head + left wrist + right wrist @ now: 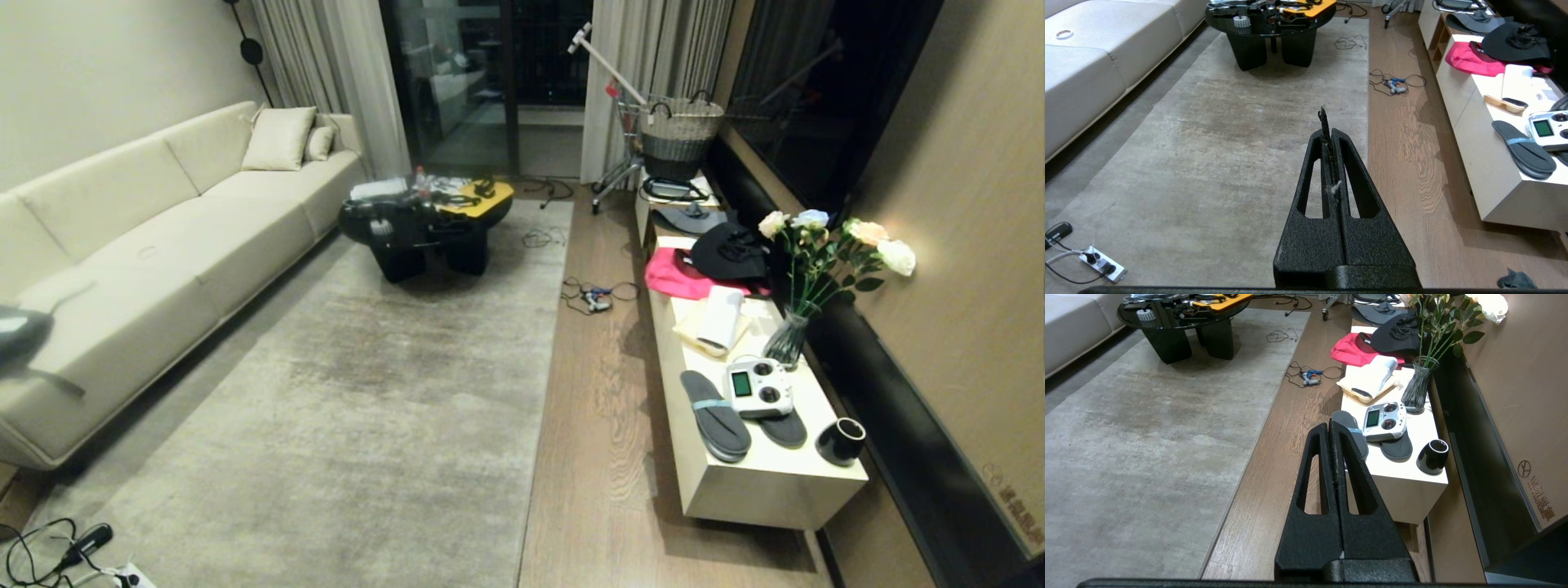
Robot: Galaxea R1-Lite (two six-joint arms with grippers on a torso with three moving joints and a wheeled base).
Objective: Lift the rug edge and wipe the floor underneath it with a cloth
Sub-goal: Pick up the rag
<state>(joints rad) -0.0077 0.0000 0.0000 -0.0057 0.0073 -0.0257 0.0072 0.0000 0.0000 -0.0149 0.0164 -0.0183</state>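
The rug edge (1249,445) is seen running lengthwise along the floor (1274,457) just beside the empty, closed left gripper, which is judged nearer than the likewise closed right gripper.

Dim warm indoor light, sharp.

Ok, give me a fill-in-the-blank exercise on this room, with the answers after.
1. The rug lies flat on the ____ floor.
2. The left tool and right tool are both ____, holding nothing.
3. The dark cloth lies on the floor near the white ____.
4. The vase holds ____.

Missing words: wooden; shut; cabinet; flowers
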